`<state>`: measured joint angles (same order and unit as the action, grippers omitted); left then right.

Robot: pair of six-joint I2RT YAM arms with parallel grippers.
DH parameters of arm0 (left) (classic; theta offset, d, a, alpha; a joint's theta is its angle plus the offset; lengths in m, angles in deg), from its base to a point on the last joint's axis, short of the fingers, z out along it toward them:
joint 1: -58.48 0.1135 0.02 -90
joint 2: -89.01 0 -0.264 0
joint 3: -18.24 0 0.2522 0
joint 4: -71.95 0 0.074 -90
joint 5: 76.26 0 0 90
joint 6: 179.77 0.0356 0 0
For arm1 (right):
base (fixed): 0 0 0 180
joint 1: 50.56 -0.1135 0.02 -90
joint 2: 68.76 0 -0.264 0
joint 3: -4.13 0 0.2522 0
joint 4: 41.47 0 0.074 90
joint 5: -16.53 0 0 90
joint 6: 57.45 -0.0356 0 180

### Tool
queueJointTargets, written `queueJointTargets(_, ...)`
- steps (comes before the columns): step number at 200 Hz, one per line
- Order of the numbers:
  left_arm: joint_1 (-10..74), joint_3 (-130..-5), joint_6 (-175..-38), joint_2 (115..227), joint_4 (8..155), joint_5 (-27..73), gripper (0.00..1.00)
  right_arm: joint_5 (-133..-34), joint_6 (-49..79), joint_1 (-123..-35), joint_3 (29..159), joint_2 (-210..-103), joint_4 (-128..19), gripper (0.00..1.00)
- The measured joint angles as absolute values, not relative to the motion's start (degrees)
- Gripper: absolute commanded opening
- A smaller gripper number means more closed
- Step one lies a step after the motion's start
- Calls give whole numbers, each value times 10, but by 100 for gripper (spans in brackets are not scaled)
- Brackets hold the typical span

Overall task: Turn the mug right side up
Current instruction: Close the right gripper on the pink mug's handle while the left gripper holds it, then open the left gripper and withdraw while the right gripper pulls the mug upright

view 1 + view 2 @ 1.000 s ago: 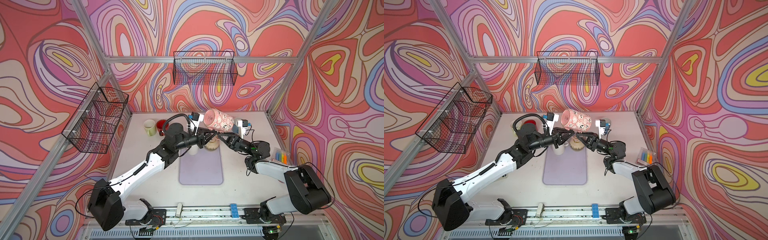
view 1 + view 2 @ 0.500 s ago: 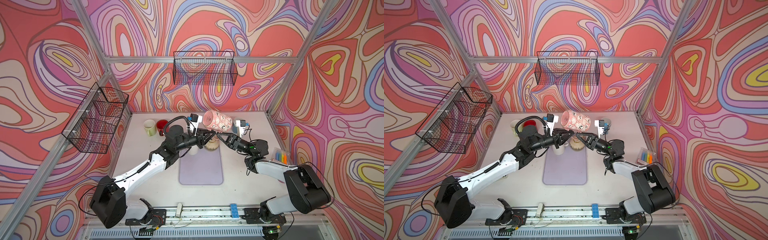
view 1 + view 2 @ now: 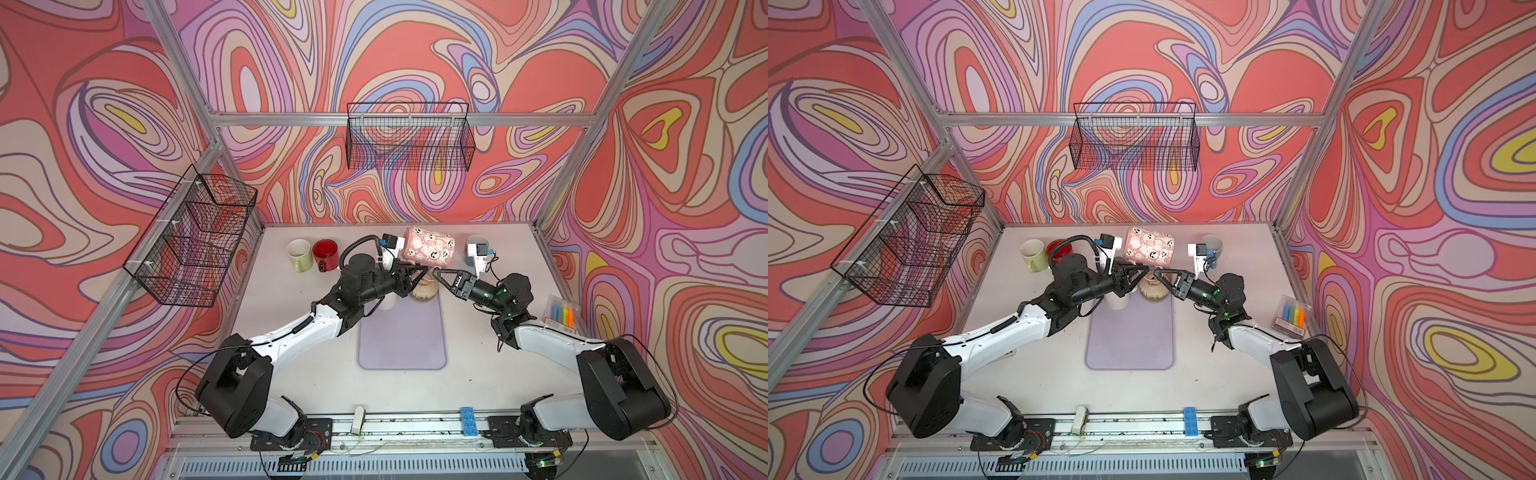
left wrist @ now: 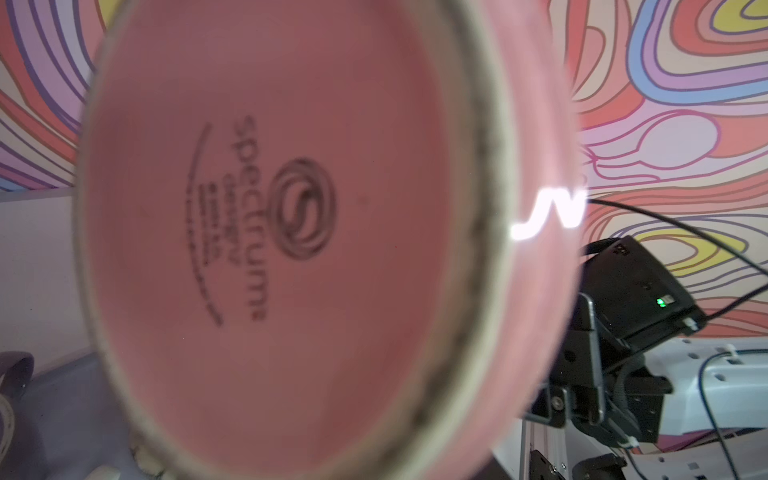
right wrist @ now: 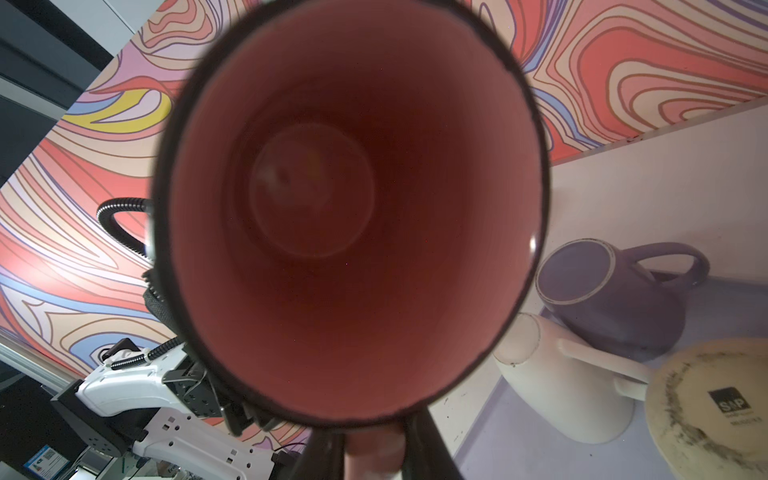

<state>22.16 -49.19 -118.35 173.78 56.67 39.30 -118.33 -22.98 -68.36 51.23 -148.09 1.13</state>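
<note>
The pink mug (image 3: 430,249) (image 3: 1149,248) with smiley faces hangs on its side above the back of the table, its base toward the left arm. That base (image 4: 291,232) fills the left wrist view and hides the jaws there. My left gripper (image 3: 422,275) (image 3: 1140,274) sits just under the mug's base end; its hold is not visible. The right wrist view looks into the mug's open mouth (image 5: 349,208). My right gripper (image 3: 440,276) (image 3: 1160,275) (image 5: 374,453) is shut on the pink handle beneath the rim.
Upside-down cream (image 3: 424,291), white (image 5: 569,386) and purple (image 5: 615,307) mugs stand at the far end of the purple mat (image 3: 402,336), under the grippers. Green (image 3: 298,254), red (image 3: 325,254) and blue (image 3: 1213,243) mugs stand upright along the back. A marker box (image 3: 562,318) lies right.
The mug and both grippers have shifted slightly to the left and a little lower. The mug still lies on its side in the air.
</note>
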Motion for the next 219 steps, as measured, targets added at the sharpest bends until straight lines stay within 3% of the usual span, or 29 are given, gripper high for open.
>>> queueJointTargets(118, 222, -462, -1174, 1762, 574, 369, 65, -1138, -92, -690, 521, -1395, -249, 0)
queueJointTargets(219, 243, -432, -1130, 1698, 656, 305, 66, -1068, 15, -689, 562, -1353, -473, 0)
